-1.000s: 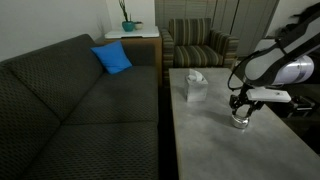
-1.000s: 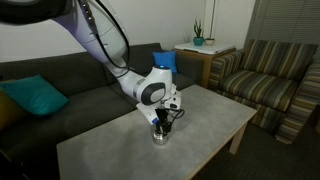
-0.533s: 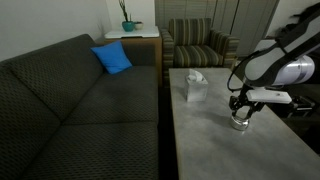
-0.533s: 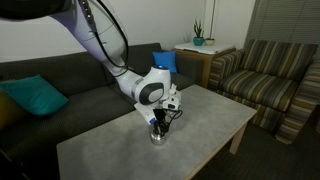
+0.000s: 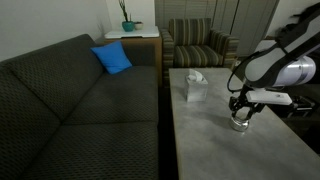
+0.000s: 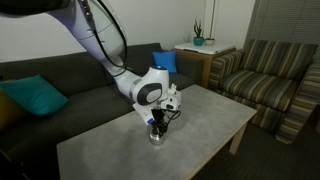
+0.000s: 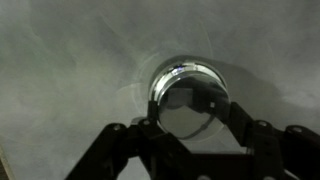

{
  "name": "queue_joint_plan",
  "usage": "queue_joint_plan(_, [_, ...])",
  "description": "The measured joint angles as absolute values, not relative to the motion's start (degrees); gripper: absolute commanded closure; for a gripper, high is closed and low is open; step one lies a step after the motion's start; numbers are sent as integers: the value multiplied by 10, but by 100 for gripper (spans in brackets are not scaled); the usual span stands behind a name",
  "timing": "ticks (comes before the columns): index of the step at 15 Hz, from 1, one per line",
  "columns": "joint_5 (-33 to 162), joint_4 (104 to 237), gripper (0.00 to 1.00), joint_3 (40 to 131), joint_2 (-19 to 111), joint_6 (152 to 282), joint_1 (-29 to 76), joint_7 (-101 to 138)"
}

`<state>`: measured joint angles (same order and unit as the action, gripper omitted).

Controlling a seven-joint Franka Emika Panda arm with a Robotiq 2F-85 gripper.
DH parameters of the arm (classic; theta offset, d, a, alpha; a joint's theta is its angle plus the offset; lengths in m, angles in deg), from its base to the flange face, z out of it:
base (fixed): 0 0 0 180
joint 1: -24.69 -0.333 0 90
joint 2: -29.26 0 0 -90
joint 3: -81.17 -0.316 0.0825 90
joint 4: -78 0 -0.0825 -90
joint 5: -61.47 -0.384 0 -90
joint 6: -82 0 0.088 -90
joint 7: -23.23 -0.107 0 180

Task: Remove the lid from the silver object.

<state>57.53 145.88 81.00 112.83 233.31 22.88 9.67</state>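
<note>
The gripper stood narrowed on the lid, with one finger at its 9 o'clock and one at its 3 o'clock. It appeared to clamp the rim so the lid could be pulled straight up. The lid had not yet parted from the silver object. That container sat on the grey table, and the tissue box stood well apart at about 10 o'clock, leaving room for the lift.
</note>
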Motion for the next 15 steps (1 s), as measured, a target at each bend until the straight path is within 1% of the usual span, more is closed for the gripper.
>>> queue_joint_plan(8, [576, 1463, 56, 815, 1128, 2354, 216, 78])
queue_joint_plan(15, [576, 1518, 56, 844, 1110, 2427, 170, 22])
